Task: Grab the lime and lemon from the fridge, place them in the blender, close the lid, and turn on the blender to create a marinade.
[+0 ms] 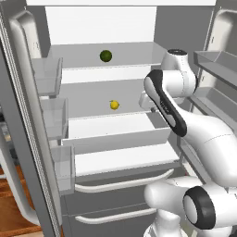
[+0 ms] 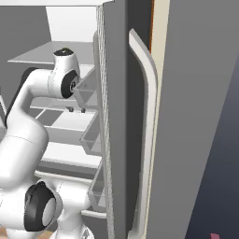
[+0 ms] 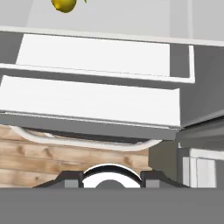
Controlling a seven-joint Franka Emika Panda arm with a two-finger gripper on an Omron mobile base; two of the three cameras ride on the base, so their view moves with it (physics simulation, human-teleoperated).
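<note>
The lime (image 1: pixel 106 56) sits on the upper shelf (image 1: pixel 111 71) of the open fridge (image 1: pixel 28 92), around the middle, and the lemon (image 1: pixel 114 105) rests alone on the shelf below it, almost straight underneath. In the hand view the lemon (image 3: pixel 64 5) peeks in at the top edge, well ahead of the claw (image 3: pixel 109 179) (both fingertips dark and low in that view). The claw stands apart from both fruits, touching neither, pinching nothing; its fingers (image 3: pixel 72 178) look parted, with a gap between them. In the right base view, two small dark tips (image 2: pixel 76 110) hang beneath the wrist, over the lower shelves. Curved drawer handles (image 1: pixel 122 183) run below.
</note>
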